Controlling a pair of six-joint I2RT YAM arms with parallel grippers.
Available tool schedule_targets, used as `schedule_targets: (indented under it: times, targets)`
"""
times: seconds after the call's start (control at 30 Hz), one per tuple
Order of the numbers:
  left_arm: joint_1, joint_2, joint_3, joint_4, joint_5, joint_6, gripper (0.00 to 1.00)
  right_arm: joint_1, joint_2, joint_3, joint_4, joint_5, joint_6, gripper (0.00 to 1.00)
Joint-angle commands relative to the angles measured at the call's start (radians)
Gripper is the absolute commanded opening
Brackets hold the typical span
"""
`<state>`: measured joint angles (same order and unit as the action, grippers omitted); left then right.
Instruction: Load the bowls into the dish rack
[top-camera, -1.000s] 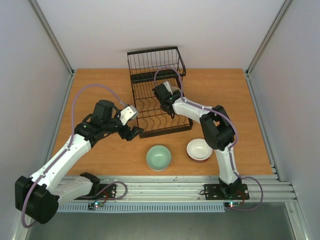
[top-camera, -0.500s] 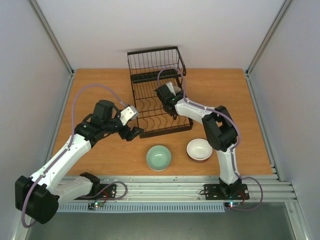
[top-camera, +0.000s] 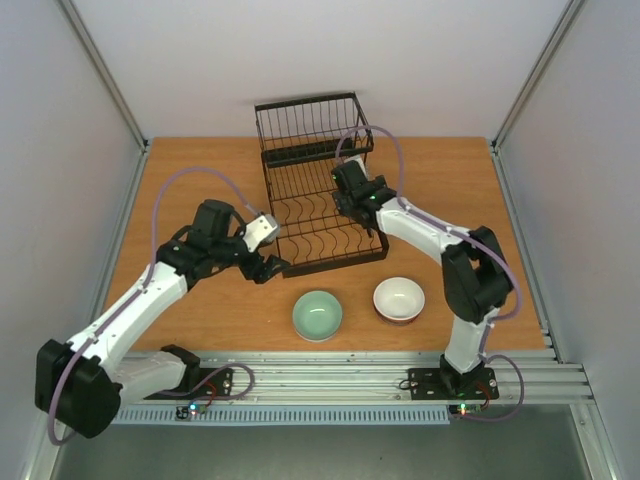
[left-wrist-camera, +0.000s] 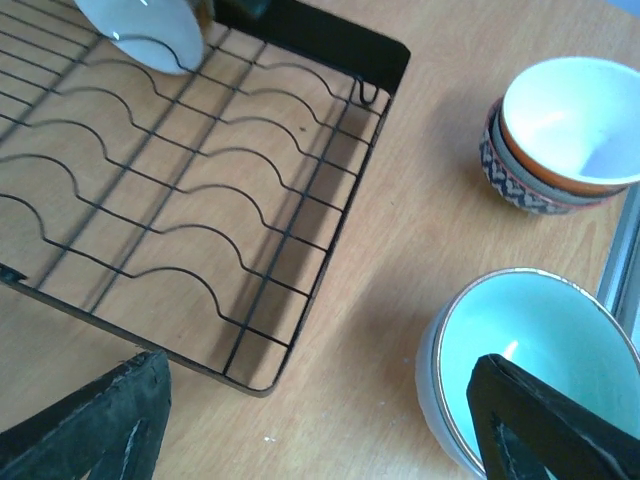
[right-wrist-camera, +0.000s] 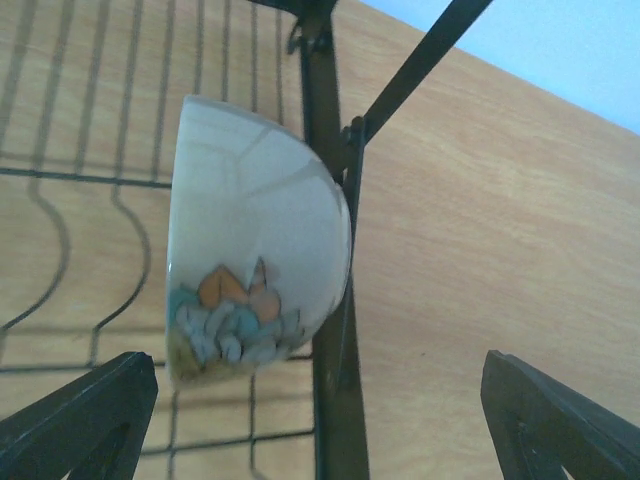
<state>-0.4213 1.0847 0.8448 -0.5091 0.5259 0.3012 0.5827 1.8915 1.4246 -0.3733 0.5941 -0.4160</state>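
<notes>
Top view first: a wooden bench (top-camera: 200, 170) boxed in by plain pale walls, with a metal rail strip along the near edge where both arms are bolted; the dish rack (top-camera: 315, 200) sits toward the back middle, black wire, taller basket part at the far end; two bowls are on the wood in front of it, a pale green bowl (top-camera: 317, 315) and just to its right a white-inside bowl with a dark red outside (top-camera: 399, 299), close but not touching; the left arm's fingers (top-camera: 272, 268) hover at the rack's near left corner, the right arm's fingers (top-camera: 352, 208) are over the rack's right side.

Left wrist view: the rack's wavy dividers fill the left half, bare wood showing through; one cream bowl (left-wrist-camera: 145, 30) is up at the top edge inside the rack; off the rack's corner sits the red-outside one, which is really a stack (orange and a patterned one underneath); the green bowl is nearest, right by one finger (left-wrist-camera: 545, 420); fingers spread wide, holding nothing.

Right wrist view: the cream bowl, with a little painted blue and orange motif, stands on its edge in the rack, leaning on a black upright wire at the rack's side; fingers wide apart, clear of it.
</notes>
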Motion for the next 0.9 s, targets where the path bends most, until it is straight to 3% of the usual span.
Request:
schedule_targets:
  times: [0.0, 0.17, 0.37, 0.6, 0.87]
  targets:
    - [-0.031, 0.078, 0.04, -0.073, 0.055, 0.037, 0.8, -0.009, -0.164, -0.071, 0.007, -0.269, 0.068, 0.9]
    - [-0.168, 0.136, 0.084, -0.21, 0.024, 0.137, 0.77, -0.009, -0.311, -0.178, -0.037, -0.394, 0.166, 0.9]
    - [-0.315, 0.116, 0.056, -0.281, -0.048, 0.256, 0.77, -0.009, -0.571, -0.363, -0.097, -0.43, 0.279, 0.9]
    - [-0.403, 0.184, -0.001, -0.087, -0.297, 0.213, 0.76, -0.008, -0.806, -0.501, -0.121, -0.505, 0.334, 0.89]
    - [-0.412, 0.308, 0.068, -0.039, -0.376, 0.204, 0.73, -0.006, -0.864, -0.538, -0.147, -0.519, 0.344, 0.88]
